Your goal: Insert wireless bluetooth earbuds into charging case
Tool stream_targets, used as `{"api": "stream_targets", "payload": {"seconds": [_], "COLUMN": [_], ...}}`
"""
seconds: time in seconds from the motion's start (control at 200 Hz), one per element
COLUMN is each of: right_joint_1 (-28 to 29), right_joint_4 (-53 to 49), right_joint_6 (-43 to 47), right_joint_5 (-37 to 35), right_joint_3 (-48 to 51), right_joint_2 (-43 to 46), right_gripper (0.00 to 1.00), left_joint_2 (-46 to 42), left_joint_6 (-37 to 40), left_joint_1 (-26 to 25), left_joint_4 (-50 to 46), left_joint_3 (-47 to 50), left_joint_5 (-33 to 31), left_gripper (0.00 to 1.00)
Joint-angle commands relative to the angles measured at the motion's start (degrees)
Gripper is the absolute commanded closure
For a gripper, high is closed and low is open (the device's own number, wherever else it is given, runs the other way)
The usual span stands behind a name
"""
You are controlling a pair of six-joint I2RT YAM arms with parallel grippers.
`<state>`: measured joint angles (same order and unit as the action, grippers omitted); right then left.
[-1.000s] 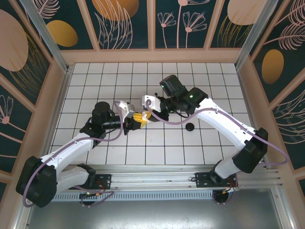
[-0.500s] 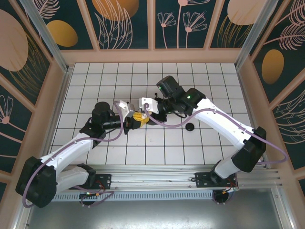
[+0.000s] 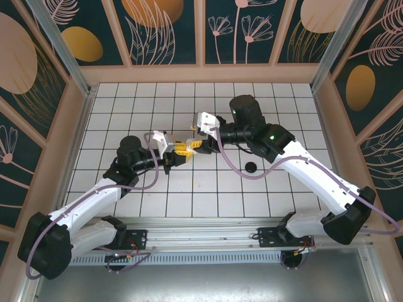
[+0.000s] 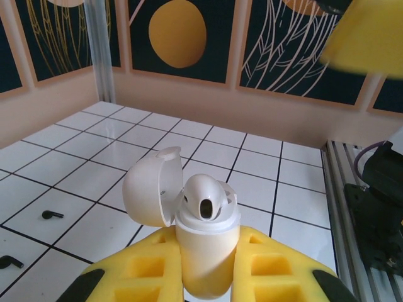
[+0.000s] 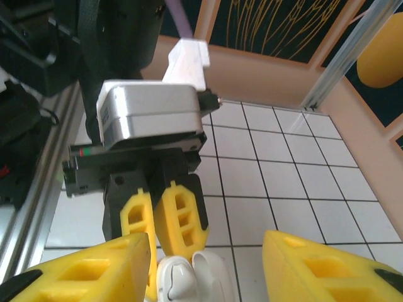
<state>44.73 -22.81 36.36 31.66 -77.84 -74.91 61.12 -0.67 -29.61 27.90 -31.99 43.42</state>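
Left wrist view
- Left fingers [image 4: 141, 274] clenched on the case [image 4: 203, 264], one yellow pad on each side of its lower body
- Case upright and held clear of the bench [image 4: 296, 201]
- Lid [image 4: 151, 192] swung open toward 9 o'clock, joined at the body's left edge
- White earbud in the case, its dark oval mesh facing the camera
- Two black earbuds [image 4: 51, 214] lie on the white tiles at 8 o'clock of the case, well apart from it
- The second bud [image 4: 9, 262] is lower, at the frame edge and partly cut off, with a grout line between the two
- Blurred yellow pad in the top corner, at 1 o'clock of the case and apart from it

Right wrist view
- Right fingers [image 5: 88, 270] released: pads spread wide, gripping nothing
- White top of the case shows low between them, closer to the pad at 9 o'clock; cannot tell whether it touches
- At 12 o'clock the left wrist faces the camera: grey camera box [image 5: 151, 116] above, the two yellow left fingers pressed close together below

Top view
- The two sets of fingers are nearly tip to tip above mid-bench, the right set at 2 o'clock of the left
- Small dark spot [image 3: 251, 167] on the bench at 4 o'clock of the fingers, near the right forearm; too small to identify
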Motion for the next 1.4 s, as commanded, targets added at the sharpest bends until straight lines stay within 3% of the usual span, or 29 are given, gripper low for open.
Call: {"api": "stream_targets", "payload": {"seconds": [0.0, 0.14, 0.275, 0.535, 0.711, 0.891, 1.121, 1.266, 1.396], "right_joint_1": [-0.5, -1.1, -4.4, -12.9, -12.9, -10.7, -9.4, -9.3, -9.2], "right_joint_4": [5.6, 11.7, 13.3, 7.2, 0.9, -10.0, -17.8, -18.6, -15.5], "right_joint_6": [-6.7, -17.6, -30.0, -55.5, -61.9, -65.3, -65.9, -66.0, -66.2], "right_joint_5": [3.3, -5.5, -14.4, -25.7, -25.5, -28.5, -29.2, -29.5, -29.0], "right_joint_3": [1.7, 3.9, 4.8, 1.2, -8.5, -27.0, -50.3, -59.1, -59.0], "right_joint_2": [1.3, 2.8, 2.3, -6.6, -20.7, -40.7, -62.3, -70.0, -72.2], "right_gripper": [0.5, 0.5, 0.51, 0.6, 0.65, 0.68, 0.7, 0.7, 0.7], "left_joint_2": [0.1, 0.0, 0.3, -0.2, -1.8, -3.6, -4.9, -5.0, -4.5], "left_joint_6": [-1.4, -2.6, -3.6, -9.9, -11.4, -10.3, -9.6, -9.7, -9.9], "left_joint_1": [-0.2, -0.1, 0.2, 4.7, 7.1, 7.5, 7.5, 7.5, 7.5], "left_joint_4": [3.4, 3.8, 1.4, 3.4, 2.5, -0.3, -1.9, -2.0, -1.5], "left_joint_3": [0.6, 1.3, 1.2, 3.0, 4.8, 5.6, 6.5, 7.0, 6.9], "left_joint_5": [-0.6, -4.5, -12.6, -16.3, -20.3, -24.6, -25.6, -25.4, -25.0], "left_gripper": [0.95, 0.95, 0.96, 0.96, 0.96, 0.96, 0.95, 0.95, 0.95]}}
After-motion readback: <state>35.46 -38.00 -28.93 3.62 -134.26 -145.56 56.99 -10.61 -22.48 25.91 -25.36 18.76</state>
